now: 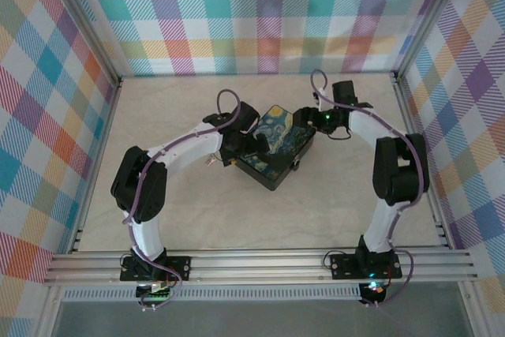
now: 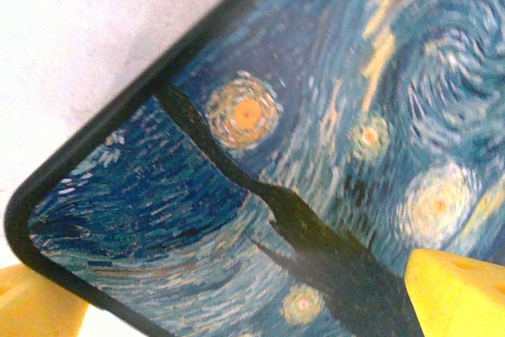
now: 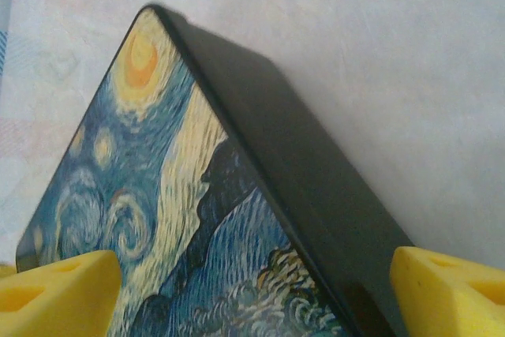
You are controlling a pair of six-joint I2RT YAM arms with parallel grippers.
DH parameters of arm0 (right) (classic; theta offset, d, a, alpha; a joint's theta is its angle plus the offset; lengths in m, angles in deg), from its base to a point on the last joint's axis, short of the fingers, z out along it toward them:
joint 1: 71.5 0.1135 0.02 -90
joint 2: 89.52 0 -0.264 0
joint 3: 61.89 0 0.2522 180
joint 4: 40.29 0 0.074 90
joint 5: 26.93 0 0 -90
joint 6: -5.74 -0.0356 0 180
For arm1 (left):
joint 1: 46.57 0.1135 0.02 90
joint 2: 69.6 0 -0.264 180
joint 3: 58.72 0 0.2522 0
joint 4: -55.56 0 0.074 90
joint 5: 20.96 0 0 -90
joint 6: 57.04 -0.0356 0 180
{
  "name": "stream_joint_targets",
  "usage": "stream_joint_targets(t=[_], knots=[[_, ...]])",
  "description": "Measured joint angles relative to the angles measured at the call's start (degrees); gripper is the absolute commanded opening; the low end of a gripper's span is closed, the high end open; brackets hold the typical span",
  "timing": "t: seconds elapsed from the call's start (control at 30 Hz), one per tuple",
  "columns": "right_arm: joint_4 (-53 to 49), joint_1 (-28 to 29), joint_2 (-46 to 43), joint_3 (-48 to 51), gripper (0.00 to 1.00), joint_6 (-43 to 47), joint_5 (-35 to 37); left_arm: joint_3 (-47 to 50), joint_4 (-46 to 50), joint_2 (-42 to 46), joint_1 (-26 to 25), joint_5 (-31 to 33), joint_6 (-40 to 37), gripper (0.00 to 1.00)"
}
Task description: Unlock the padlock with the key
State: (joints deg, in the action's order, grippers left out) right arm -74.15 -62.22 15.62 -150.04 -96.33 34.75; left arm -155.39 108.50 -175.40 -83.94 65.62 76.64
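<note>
Top external: closed tin, contents unseen; left end effector, right end effector wide-open, empty.

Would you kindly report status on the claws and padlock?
Left claw open at painted tin corner. Right claw open over another corner. Padlock, key: too small to tell.

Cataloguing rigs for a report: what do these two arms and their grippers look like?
Left arm and right arm: white links, bulky black joints, purple cables looping alongside, black bases on a metal rail. A green light glows on the right arm. Left gripper and right gripper have blocky yellow fingers.
</note>
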Motion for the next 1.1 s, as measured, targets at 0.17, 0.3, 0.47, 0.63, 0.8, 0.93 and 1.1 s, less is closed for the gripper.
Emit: stream_joint_targets(t=[0.17, 0.3, 0.47, 0.63, 0.8, 0.93, 1.1], knots=[[1.2, 0.0, -8.7, 10.3, 0.9, -4.8, 3.6, -5.1, 0.1, -4.1, 1.5, 0.7, -1.6, 1.0], [1.0, 0.0, -11.9, 15.3, 0.9, -8.4, 5.5, -10.8, -0.6, -8.3, 2.5, 0.8, -2.9, 1.0], [2.0, 0.0, -13.1, 16.7, 0.91, -11.8, 5.4, -15.2, -1.3, -11.6, 3.9, 0.4, -3.3, 1.0], [2.1, 0.7, -13.2, 16.7, 0.98, -13.5, 5.1, -15.5, -1.8, -11.7, 5.9, -0.2, -4.3, 1.0], [-1.2, 0.9, -15.1, 15.6, 0.99, -12.5, 5.3, -10.9, -0.9, -6.5, 8.7, -0.1, -7.8, 1.0], [-3.1, 0.9, -15.7, 13.2, 0.93, -11.6, 5.8, -5.0, 0.2, 1.0, 12.4, 1.7, -9.0, 0.99], [-4.2, 0.9, -15.7, 11.6, 0.74, -11.1, 6.2, 3.3, 0.5, 6.2, 15.6, 5.6, -7.8, 0.82]])
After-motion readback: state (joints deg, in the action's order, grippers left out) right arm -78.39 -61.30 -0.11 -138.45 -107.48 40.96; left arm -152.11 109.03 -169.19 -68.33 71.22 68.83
